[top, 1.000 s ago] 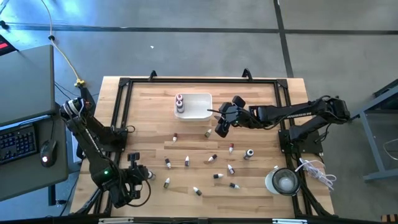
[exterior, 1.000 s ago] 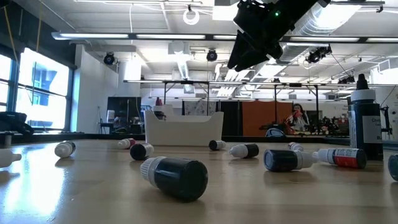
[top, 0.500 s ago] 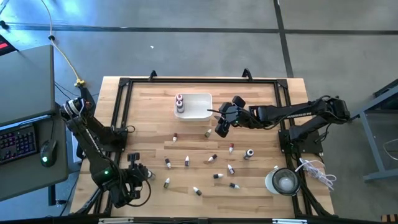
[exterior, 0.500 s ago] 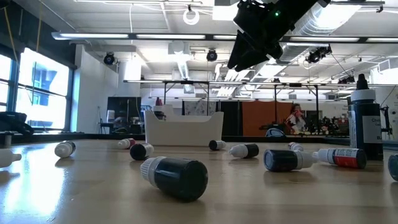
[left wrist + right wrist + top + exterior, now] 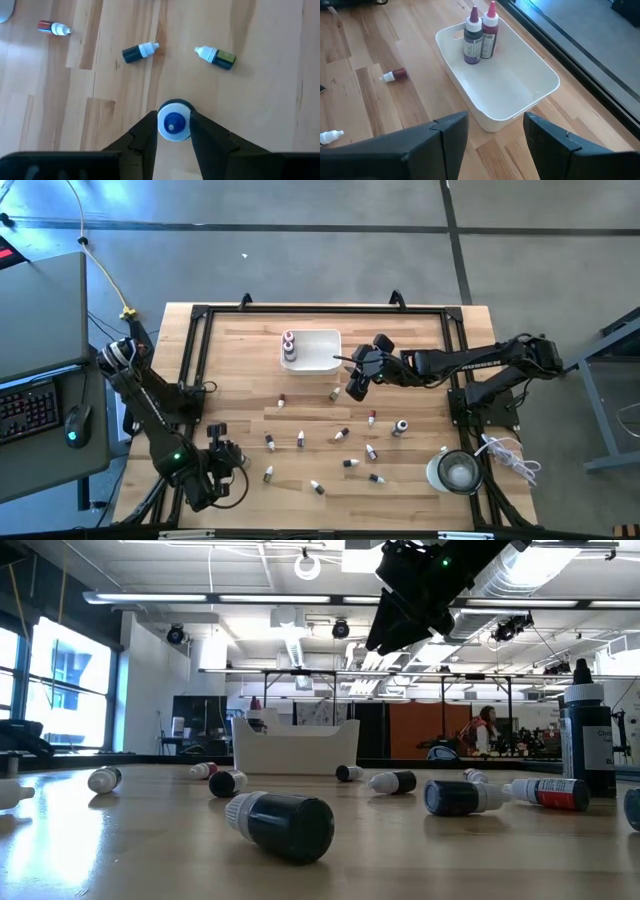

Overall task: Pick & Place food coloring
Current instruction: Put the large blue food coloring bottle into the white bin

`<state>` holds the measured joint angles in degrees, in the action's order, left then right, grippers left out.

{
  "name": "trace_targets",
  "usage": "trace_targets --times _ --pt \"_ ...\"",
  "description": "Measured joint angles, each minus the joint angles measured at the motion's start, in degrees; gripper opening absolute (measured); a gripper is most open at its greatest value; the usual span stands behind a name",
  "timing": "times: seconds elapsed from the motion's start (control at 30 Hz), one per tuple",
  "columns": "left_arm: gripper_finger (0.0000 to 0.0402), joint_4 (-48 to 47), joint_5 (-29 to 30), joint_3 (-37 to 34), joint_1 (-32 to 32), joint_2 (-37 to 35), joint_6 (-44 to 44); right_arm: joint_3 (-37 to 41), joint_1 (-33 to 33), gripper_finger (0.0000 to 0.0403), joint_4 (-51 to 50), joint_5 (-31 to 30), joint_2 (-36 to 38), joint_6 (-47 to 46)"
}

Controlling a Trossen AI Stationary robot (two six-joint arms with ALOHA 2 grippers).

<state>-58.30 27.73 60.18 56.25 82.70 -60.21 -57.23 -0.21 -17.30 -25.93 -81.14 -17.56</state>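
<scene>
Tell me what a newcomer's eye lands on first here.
Small food coloring bottles lie scattered across the wooden table. Toward the far edge, a white tray holds two upright bottles, with the open right gripper just short of it. The left gripper hovers over a blue-capped bottle at the near-left corner.

The left gripper (image 5: 228, 455) moves a little toward the middle of the table, above a blue-topped bottle (image 5: 173, 121).
</scene>
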Motion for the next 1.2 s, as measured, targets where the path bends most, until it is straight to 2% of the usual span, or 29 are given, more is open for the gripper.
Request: trace_targets --times 0.63,0.73,0.97,1.1,1.2 --pt "0.0109 -0.11 -3.25 0.15 -1.15 0.35 1.42 0.0 0.0 0.0184 0.02 0.0 0.0 0.03" --pt "0.0093 0.05 -3.42 0.15 -1.16 0.35 1.71 0.0 -0.01 0.0184 0.02 0.0 0.0 0.04" --pt "0.0024 0.15 -2.74 0.17 -1.16 0.33 2.72 0.0 0.0 0.0184 0.02 0.0 0.0 0.04" --pt "0.0018 -0.79 1.37 0.26 -1.46 0.42 7.79 0.0 0.0 0.0184 0.08 -0.01 0.0 0.04" --pt "0.002 -0.71 2.53 1.95 -4.06 -0.79 12.86 0.0 0.0 0.0184 1.23 -0.04 0.0 0.04"
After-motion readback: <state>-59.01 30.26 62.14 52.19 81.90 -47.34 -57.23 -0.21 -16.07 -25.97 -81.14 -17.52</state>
